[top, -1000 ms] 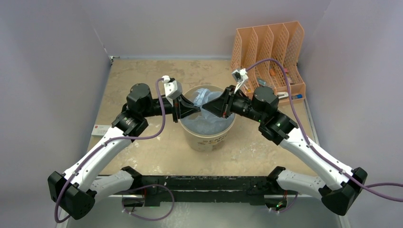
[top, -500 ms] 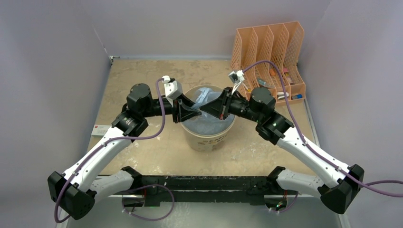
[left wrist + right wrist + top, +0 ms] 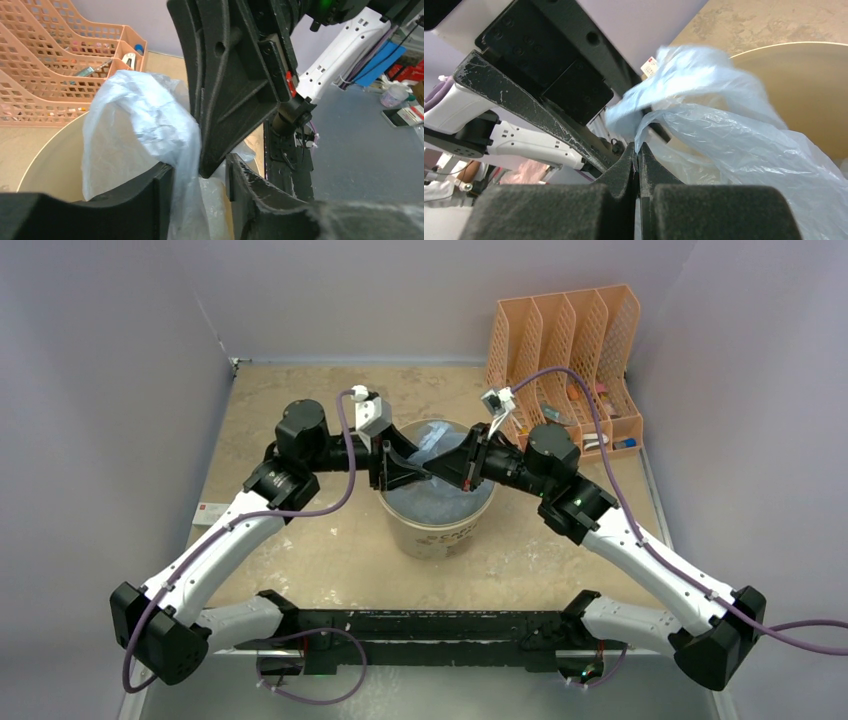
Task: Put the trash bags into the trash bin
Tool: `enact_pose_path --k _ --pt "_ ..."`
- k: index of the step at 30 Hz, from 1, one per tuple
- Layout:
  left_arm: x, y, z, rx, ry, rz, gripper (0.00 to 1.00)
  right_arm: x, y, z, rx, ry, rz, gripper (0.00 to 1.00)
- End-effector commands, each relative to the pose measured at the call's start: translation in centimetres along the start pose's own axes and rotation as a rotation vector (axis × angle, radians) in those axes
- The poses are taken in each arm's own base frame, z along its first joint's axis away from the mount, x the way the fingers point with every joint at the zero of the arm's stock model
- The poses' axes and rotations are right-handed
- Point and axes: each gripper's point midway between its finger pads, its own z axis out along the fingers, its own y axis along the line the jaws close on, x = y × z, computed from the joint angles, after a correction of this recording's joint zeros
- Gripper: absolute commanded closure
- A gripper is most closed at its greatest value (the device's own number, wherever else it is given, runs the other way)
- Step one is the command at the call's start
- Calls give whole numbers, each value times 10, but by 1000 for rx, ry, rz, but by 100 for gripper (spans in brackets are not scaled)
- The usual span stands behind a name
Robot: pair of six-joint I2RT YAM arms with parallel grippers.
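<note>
**Pale-blue trash bag (image 3: pixel 724 135) changes hands**

The left gripper (image 3: pixel 197 170) has just opened and let go. The right gripper (image 3: pixel 637 150) is pinched tight on the trash bag. Most of it sits inside the trash bin (image 3: pixel 440 538); one bunch pokes above the rim. The left one is now closing on it again.

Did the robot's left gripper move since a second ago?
Yes. The left gripper slid to the right, farther in over the trash bin and closer to the right gripper, and its jaws opened.
</note>
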Motion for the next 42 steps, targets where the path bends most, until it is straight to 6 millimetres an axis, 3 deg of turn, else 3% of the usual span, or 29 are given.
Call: enact_pose_path --k 1,5,8,11,15,20,25,30,34,36,42 --pt "-27 -5 0 9 -50 53 67 -5 2 1 -6 -25 -28 99" --pt "-29 18 -6 -153 -63 21 85 -15 -15 -3 111 -71 -13 100" --pt "-21 52 -22 -396 -64 -37 100 -32 -35 -15 259 -158 -28 100" --pt "-9 90 -55 -617 -49 -137 100 -47 -69 -36 490 -228 -30 100" --pt "9 115 -95 -744 -46 -243 100 -59 -96 -63 661 -289 -39 100" --pt "31 114 -107 -787 -5 -315 100 -66 -111 -88 755 -344 -28 100" --pt "60 105 -120 -841 32 -375 100 -59 -118 -104 795 -339 -35 100" --pt "66 87 -134 -877 21 -390 100 -50 -100 -115 714 -323 -65 100" --pt "73 73 -134 -848 22 -423 100 -26 -89 -113 657 -202 -33 100" --pt "84 69 -132 -835 37 -458 100 -14 -99 -112 688 -170 15 100" --pt "123 63 -124 -794 59 -576 100 14 -156 -125 934 -150 54 100"
